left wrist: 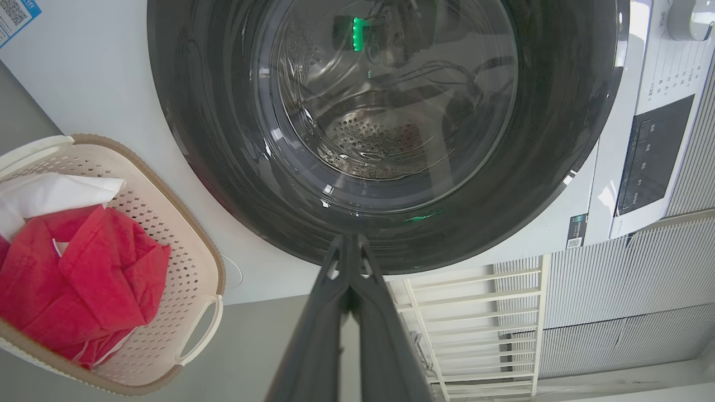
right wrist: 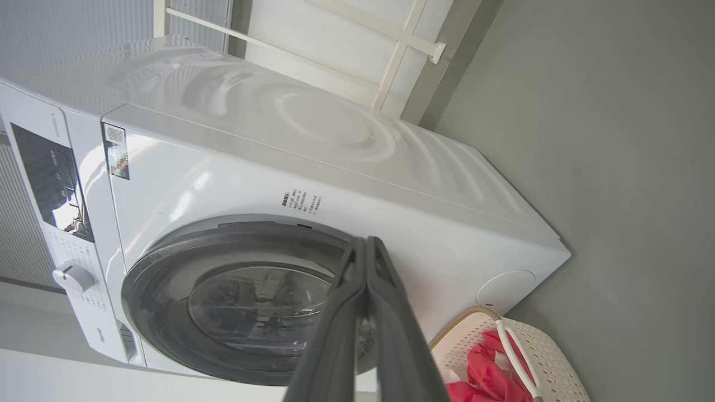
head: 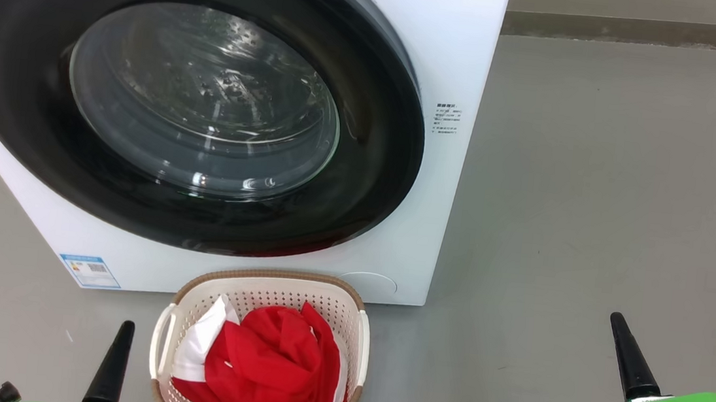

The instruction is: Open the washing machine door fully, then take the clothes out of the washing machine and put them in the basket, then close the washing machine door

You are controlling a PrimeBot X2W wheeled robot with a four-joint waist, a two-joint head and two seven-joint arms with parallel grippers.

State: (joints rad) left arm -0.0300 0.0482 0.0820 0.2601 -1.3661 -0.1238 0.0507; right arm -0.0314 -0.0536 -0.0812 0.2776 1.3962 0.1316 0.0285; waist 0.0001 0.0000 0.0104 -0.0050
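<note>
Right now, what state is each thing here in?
washing machine door: shut.
clothes: piled in the basket.
basket: upright, partly full.
left fingers: closed together, holding nothing.
right fingers: closed together, holding nothing.

We see a smooth grey floor (head: pixel 596 184) carrying two things. A big white front-loading washing machine (head: pixel 470 61) stands on it. A small cream perforated plastic basket (head: pixel 355 332) with a brown woven-look rim sits just before the machine's front.
</note>
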